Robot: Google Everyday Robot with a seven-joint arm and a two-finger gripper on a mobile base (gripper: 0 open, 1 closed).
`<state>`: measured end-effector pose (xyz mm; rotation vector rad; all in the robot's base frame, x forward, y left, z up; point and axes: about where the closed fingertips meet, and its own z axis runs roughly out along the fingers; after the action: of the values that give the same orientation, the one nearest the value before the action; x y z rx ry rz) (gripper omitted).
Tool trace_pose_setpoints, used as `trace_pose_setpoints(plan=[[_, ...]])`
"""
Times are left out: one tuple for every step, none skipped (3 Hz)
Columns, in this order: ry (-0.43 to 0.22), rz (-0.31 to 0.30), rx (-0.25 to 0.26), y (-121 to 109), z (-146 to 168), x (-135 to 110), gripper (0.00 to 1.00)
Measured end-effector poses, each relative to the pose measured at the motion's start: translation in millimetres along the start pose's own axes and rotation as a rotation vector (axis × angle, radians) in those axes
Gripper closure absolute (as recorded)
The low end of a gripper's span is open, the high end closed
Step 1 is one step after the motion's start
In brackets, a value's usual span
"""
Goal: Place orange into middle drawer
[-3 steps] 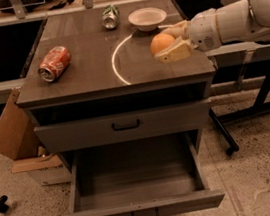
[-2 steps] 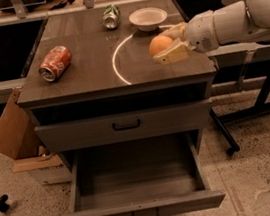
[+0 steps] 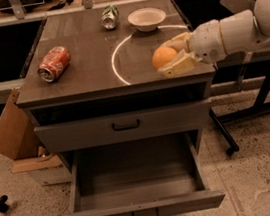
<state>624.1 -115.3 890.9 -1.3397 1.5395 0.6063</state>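
The orange (image 3: 163,57) sits between the two pale fingers of my gripper (image 3: 171,55), which reaches in from the right over the front right part of the cabinet top (image 3: 89,71). The gripper is shut on the orange, one finger (image 3: 176,41) behind it and one in front. The middle drawer (image 3: 140,211) is pulled open below, its grey inside showing bare. It lies lower than the gripper and to its left.
The upper drawer (image 3: 125,126) with a dark handle is closed. A crushed red soda can (image 3: 53,64), a lying green can (image 3: 109,18) and a white bowl (image 3: 146,19) are on the top. A cardboard box (image 3: 9,129) stands left; black stand legs (image 3: 256,109) stand right.
The gripper with the orange has moved toward the cabinet's front edge. The cans, the bowl and the drawers have not moved.
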Motion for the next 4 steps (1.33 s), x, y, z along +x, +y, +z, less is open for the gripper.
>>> trace_pose_setpoints(plan=[[0.012, -0.047, -0.001, 36, -13, 4, 1.00], [0.019, -0.051, -0.006, 73, -14, 19, 1.00], [0.065, -0.005, -0.058, 104, 3, 65, 1.00], [0.065, -0.005, -0.058, 104, 3, 65, 1.00]])
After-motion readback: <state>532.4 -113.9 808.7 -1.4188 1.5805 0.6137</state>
